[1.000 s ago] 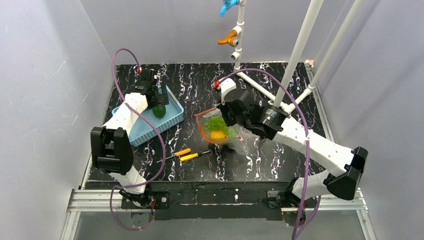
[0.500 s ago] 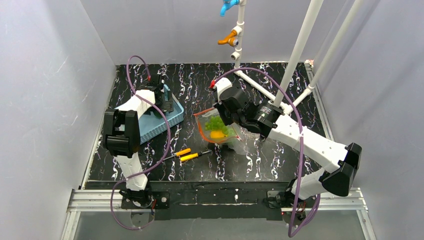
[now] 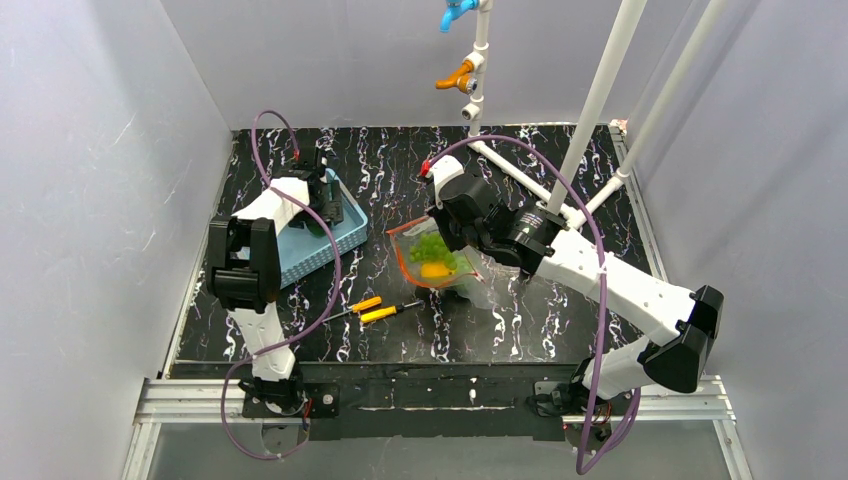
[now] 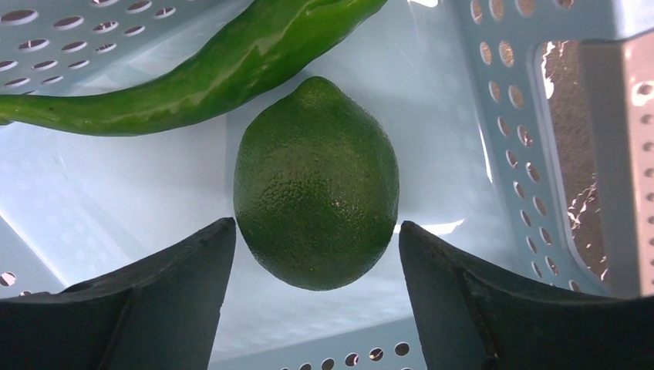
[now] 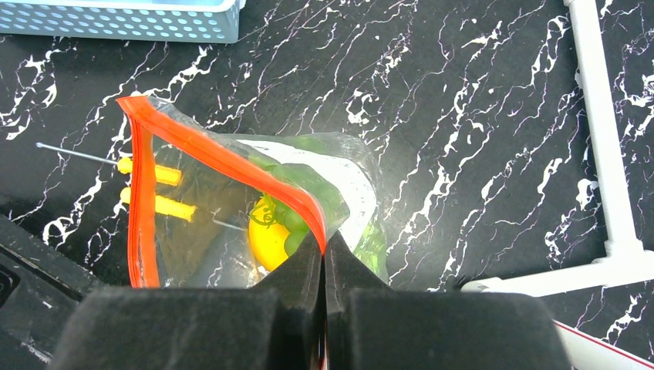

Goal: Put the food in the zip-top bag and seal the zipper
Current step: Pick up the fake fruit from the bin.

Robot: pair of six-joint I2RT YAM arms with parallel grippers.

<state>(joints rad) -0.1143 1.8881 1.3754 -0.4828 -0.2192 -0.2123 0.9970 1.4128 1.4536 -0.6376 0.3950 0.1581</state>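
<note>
Lemon point(image 5: 266, 245) and greens point(image 5: 299, 217) are inside the zip-top bag point(image 5: 193, 223), whose rim the right fingers point(image 5: 231, 324) pinch, while the left fingers point(image 4: 154, 308) stand wide around the lime point(image 4: 316, 185) in the basket point(image 4: 509, 116), and the zipper point(image 5: 224, 162) is unsealed.

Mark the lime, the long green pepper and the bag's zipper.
lime point(image 4: 316, 185): left wrist view, middle of its rind.
long green pepper point(image 4: 224, 69): left wrist view, mid-body.
zipper point(image 5: 139, 193): right wrist view, left run of the strip.

We see left arm point(image 3: 245, 265) folded, elbow high, left pincer point(image 4: 316, 308) pointing down, jaws spread apart. Right arm point(image 3: 600, 275) stretched forward-left, right pincer point(image 5: 324, 266) pinched tight.
</note>
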